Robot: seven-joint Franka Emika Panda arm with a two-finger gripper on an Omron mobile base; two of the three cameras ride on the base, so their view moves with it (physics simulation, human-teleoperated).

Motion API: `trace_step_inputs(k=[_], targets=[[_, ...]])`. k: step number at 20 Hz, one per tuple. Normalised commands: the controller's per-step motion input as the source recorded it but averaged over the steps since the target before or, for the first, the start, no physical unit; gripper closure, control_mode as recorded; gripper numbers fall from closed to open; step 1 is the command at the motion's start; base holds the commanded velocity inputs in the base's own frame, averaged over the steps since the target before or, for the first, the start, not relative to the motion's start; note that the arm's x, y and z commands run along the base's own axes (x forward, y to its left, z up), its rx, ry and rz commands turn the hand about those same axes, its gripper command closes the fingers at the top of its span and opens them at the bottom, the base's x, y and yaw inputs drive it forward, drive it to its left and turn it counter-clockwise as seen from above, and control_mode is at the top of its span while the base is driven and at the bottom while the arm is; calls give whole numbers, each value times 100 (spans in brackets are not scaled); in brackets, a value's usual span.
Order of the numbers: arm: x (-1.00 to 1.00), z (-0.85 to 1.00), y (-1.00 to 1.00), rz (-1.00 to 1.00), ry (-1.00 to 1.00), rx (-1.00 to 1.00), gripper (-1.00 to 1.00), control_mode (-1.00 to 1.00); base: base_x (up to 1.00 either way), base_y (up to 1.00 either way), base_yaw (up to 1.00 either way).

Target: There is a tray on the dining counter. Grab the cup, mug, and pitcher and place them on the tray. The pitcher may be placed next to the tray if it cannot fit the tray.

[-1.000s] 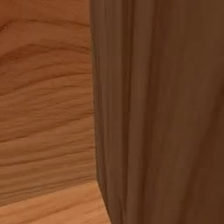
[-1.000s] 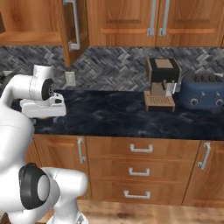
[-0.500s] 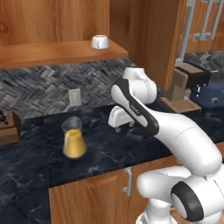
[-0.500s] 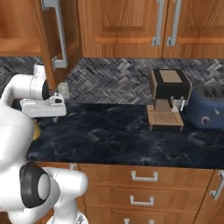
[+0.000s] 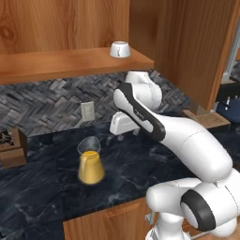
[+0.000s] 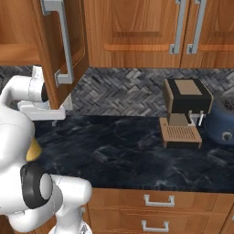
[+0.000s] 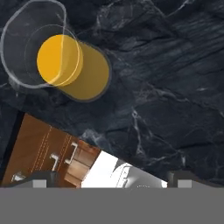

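Observation:
The clear glass pitcher (image 5: pixel 90 163) with yellow-orange liquid stands upright on the black wall counter (image 5: pixel 42 192). In the hand view I look down into the pitcher (image 7: pixel 65 65) at the upper left. My gripper (image 5: pixel 126 135) hangs over the counter, behind and to the right of the pitcher and apart from it. It is open, with fingertips (image 7: pixel 41 178) spread wide and nothing between them. The white mug (image 5: pixel 120 49) sits on a wooden shelf above the arm. A sliver of the pitcher (image 6: pixel 33 151) shows beside my arm, below the gripper (image 6: pixel 42 118). Tray, cup and dining counter are out of view.
An open cabinet door (image 6: pixel 59 45) hangs just right of the hand. A coffee machine (image 6: pixel 185 109) and a blue toaster (image 6: pixel 224 123) stand further right on the counter. A brown box (image 5: pixel 11 147) sits at the left. A wall outlet (image 5: pixel 87 111) is on the herringbone backsplash.
The whole picture has shifted, so the base has driven. The pitcher and shelf now sit nearer in the left base view. The arm keeps its pose and the gripper stays open.

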Motion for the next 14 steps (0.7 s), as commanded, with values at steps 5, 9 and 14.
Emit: trace_step_inputs(k=[5,9,14], targets=[[0,41,22,-13,-3,0,-100,-100,0,0,0],[0,50,14,-17,-7,-2,-100,-100,0,0,0],[8,47,28,-21,-10,-6,-100,-100,0,0,0]])
